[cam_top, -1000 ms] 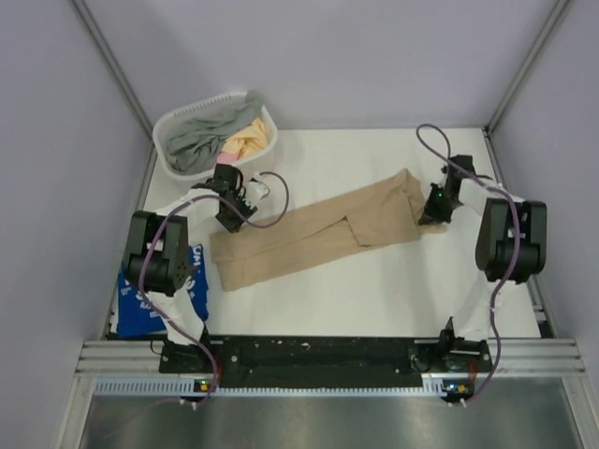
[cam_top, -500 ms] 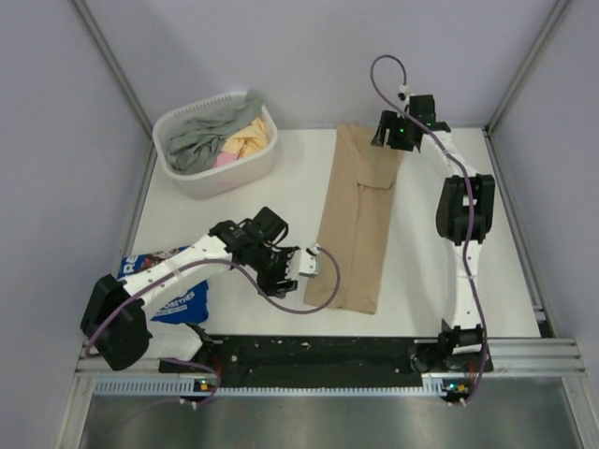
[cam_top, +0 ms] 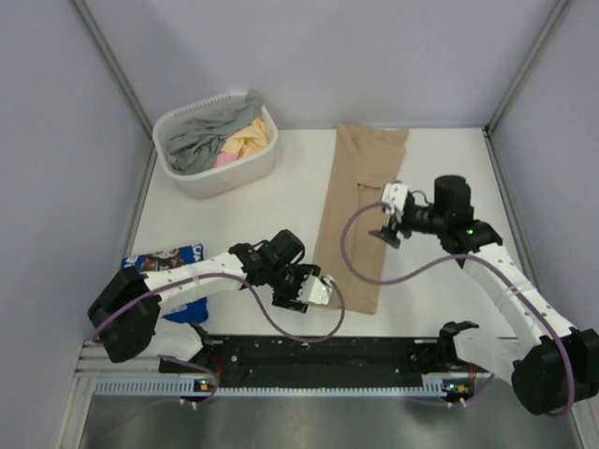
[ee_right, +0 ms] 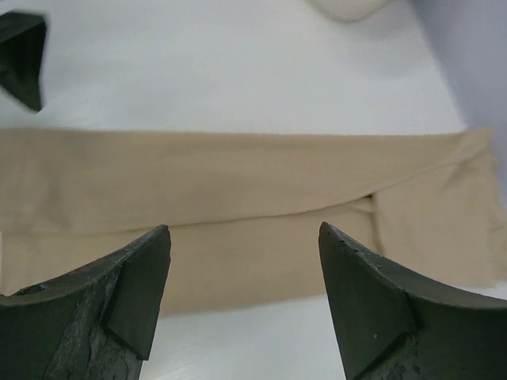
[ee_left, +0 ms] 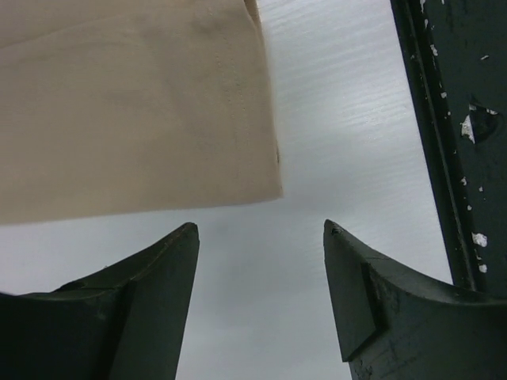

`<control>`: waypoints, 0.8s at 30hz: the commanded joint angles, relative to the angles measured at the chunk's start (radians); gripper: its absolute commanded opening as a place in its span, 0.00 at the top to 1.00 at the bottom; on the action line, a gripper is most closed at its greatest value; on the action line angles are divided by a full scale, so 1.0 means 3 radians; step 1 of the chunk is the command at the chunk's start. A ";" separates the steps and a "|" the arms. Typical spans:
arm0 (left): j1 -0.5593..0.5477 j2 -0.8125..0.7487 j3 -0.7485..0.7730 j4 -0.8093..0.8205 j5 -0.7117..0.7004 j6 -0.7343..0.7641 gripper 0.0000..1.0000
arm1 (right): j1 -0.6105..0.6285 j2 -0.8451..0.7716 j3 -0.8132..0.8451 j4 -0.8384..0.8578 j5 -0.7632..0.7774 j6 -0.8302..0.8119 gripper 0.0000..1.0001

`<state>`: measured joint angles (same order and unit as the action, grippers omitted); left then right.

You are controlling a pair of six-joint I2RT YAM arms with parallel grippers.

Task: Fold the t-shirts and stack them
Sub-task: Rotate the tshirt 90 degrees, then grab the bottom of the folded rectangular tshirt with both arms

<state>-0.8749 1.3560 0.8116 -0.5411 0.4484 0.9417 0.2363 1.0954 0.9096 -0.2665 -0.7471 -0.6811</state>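
White table [cam_top: 271,210] bears a tan t-shirt [cam_top: 357,178] (smooth, folded narrow).

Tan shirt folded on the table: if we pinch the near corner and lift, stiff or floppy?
Likely floppy: the tan t-shirt lies flat in thin folded layers, so a lifted corner would probably drape and unfold. Probably light: its edge hugs the table. Pushed, it would likely bunch rather than slide whole.

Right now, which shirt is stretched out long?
The tan shirt, folded into a long strip in the middle. The blue shirt shows only a small patch, far left.
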 commanded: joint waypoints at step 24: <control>-0.0596 0.0068 0.0101 -0.0367 -0.0213 -0.0214 1.00 | 0.2285 -0.0219 -0.0993 -0.2060 0.1136 -0.1059 1.00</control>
<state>-1.0473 1.4612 0.7235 -0.3729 0.2413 1.0180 0.8337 1.1442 0.5388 -0.6445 -0.3515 -1.0107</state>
